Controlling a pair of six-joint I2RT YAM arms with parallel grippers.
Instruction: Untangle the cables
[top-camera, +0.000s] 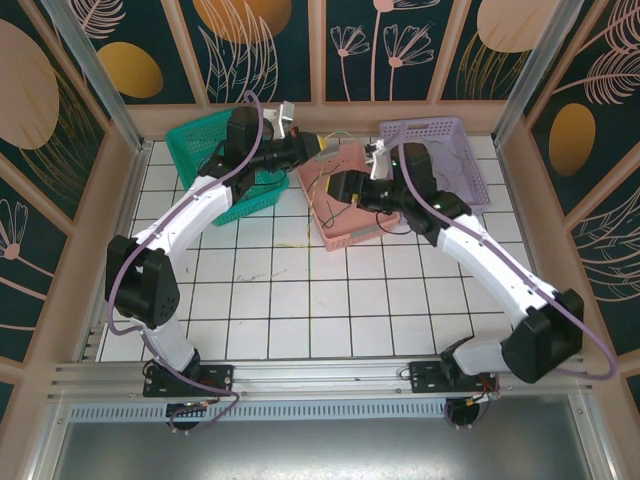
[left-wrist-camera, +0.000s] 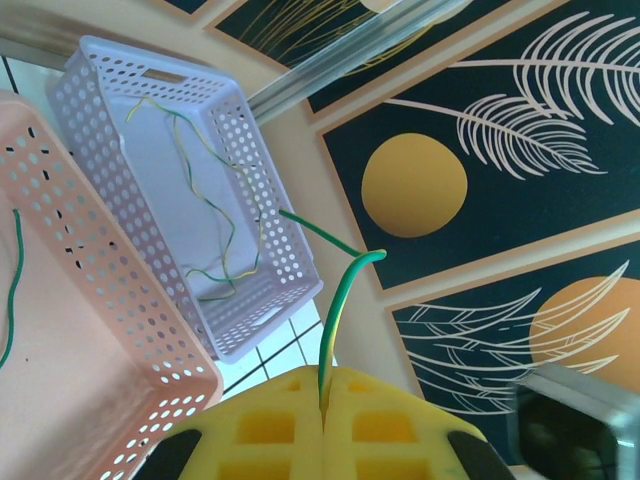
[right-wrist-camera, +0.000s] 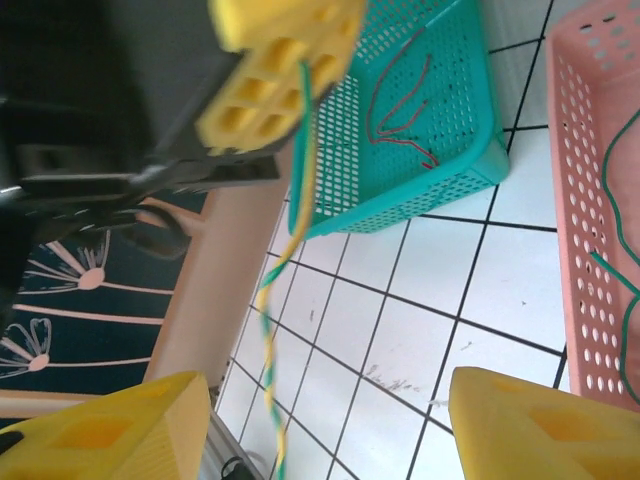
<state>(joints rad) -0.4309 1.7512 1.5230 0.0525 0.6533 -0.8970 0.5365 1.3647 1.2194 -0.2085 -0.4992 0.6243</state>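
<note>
Bright, even light covers the tiled desk (top-camera: 330, 290); shadows beside the teal basket (top-camera: 192, 145) are faint and soft. In the right wrist view, the left pincer (right-wrist-camera: 300, 60), left of that basket, is blurred.

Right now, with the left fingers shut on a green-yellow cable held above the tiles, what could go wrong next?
1. The left gripper pinches the green-yellow cable close to its end, with a short tail past the fingers, so a tug could pull it free.
2. The loose length hangs past the teal basket and between the open fingers of the right gripper, nearer one finger; closing there may miss it.
</note>
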